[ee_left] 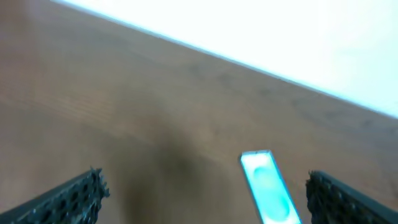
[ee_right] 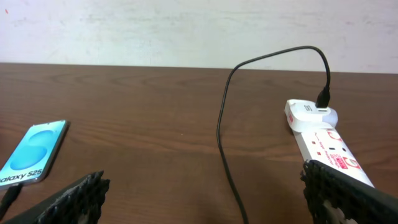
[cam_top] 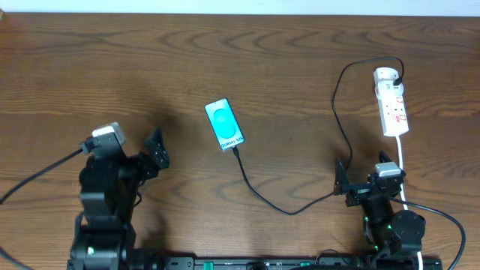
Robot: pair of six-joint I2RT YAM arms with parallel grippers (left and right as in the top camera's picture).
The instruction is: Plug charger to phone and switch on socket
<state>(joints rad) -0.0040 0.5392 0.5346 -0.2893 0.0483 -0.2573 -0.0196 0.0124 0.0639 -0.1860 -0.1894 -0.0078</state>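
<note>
The phone (cam_top: pixel 224 124) lies mid-table with its cyan screen up; it also shows in the left wrist view (ee_left: pixel 267 186) and the right wrist view (ee_right: pixel 32 153). The black charger cable (cam_top: pixel 285 208) runs from the phone's near end, where its tip sits at the phone's edge, across the table to the white plug adapter (cam_top: pixel 386 75) on the socket (cam_top: pixel 394 105); the cable (ee_right: pixel 225 124) and the socket (ee_right: pixel 323 140) show in the right wrist view. My left gripper (cam_top: pixel 155 150) is open and empty, left of the phone. My right gripper (cam_top: pixel 352 184) is open and empty, near the cable.
The socket's white cord (cam_top: pixel 402 161) runs from the strip toward the right arm's base. A white wall (ee_right: pixel 186 31) stands beyond the table's far edge.
</note>
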